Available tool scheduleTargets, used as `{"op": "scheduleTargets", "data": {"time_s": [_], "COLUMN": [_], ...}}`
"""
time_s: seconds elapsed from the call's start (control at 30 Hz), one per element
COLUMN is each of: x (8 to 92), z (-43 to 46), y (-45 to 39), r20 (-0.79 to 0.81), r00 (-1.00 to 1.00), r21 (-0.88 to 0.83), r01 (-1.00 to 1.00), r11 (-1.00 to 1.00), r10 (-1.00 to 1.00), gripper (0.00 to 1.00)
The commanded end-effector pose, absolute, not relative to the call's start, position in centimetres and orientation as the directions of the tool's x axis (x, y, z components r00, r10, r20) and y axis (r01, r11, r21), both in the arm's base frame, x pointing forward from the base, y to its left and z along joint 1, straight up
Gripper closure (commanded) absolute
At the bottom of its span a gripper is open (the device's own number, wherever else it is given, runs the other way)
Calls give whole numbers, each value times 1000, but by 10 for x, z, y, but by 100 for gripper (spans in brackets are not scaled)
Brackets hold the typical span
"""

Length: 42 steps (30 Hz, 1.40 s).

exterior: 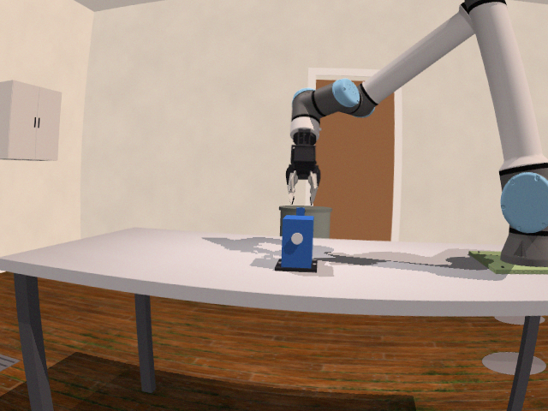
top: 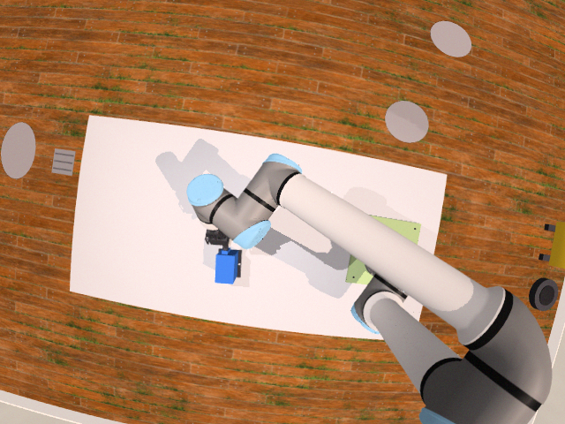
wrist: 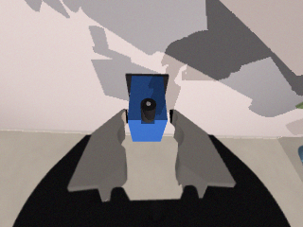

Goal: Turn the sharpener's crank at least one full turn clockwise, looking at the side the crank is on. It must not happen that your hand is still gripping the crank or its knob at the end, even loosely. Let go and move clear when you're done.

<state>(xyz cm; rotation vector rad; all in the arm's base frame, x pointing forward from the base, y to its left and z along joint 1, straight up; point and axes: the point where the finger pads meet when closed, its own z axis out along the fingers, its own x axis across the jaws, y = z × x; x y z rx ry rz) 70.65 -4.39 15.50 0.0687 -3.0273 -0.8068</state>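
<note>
Here the claw (exterior: 301, 191) hangs above the blue sharpener (exterior: 297, 242), fingers partly apart and holding nothing, likely lined up to drop onto the crank knob (wrist: 149, 110). The sharpener stands mid-surface (exterior: 133, 260).

You've got a blue sharpener (exterior: 296, 242) with black base and dark crank (wrist: 149, 110), white tabletop (exterior: 133, 256), green base plate (top: 408, 226).
</note>
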Motion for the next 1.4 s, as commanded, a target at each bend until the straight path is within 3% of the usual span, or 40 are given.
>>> {"op": "scheduleTargets", "data": {"time_s": [0.0,1.37], "x": [707,706], "z": [152,126], "y": [-42,-27], "r20": [-5,-5], "r00": [-999,-999], "r21": [497,497], "r01": [-41,-41], "r11": [867,867], "r10": [-44,-44], "gripper": [68,68]}}
